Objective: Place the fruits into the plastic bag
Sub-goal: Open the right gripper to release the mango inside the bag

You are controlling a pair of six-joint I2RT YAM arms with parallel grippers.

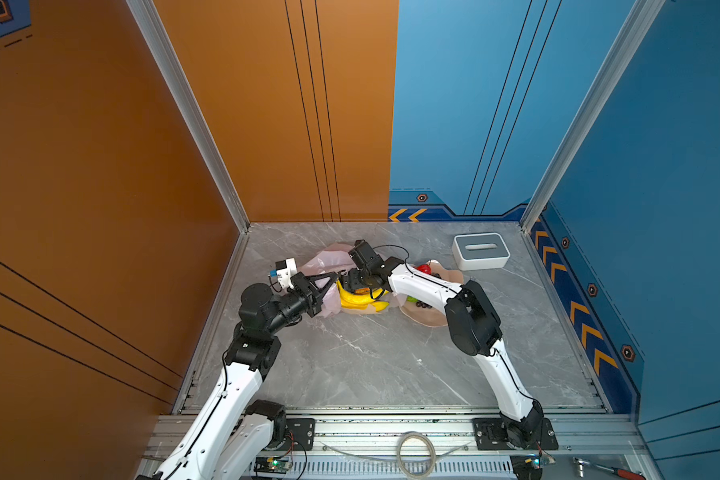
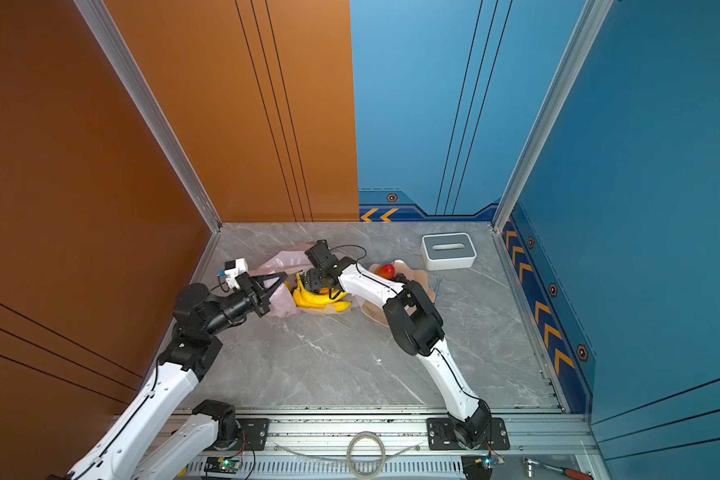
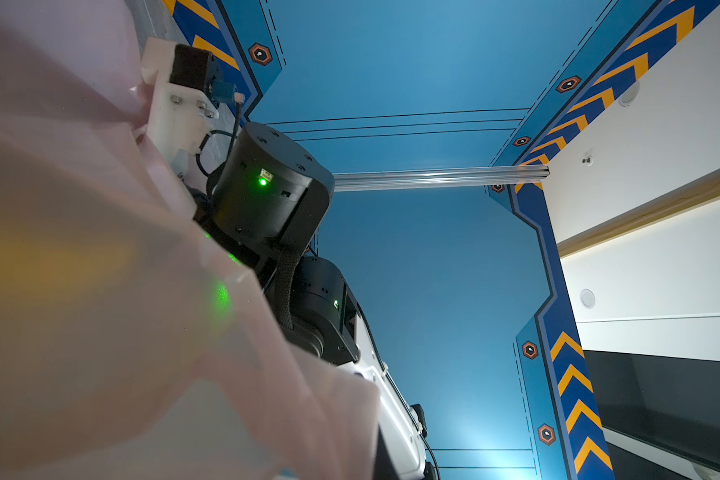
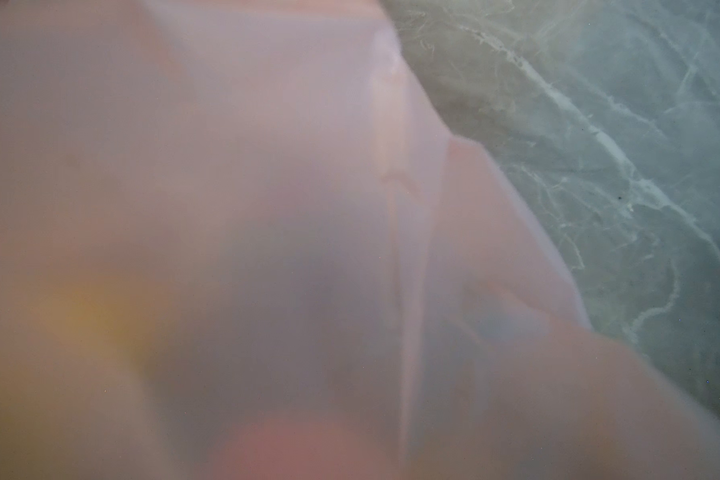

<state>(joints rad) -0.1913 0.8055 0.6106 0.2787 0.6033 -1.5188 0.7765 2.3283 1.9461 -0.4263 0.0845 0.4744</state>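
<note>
While just beside right tool, banana bunch.

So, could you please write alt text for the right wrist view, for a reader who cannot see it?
A blurred, translucent pale-pink plastic bag, close against the lens, fills most of the frame. A yellow blur and a reddish blur show faintly through it. Beyond the bag's edge lies the grey marble table.

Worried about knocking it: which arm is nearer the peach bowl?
Right. The right arm crosses over the bowl, with the right end effector above the bananas beside it. The left end effector is farther left, at the plastic bag.
</note>
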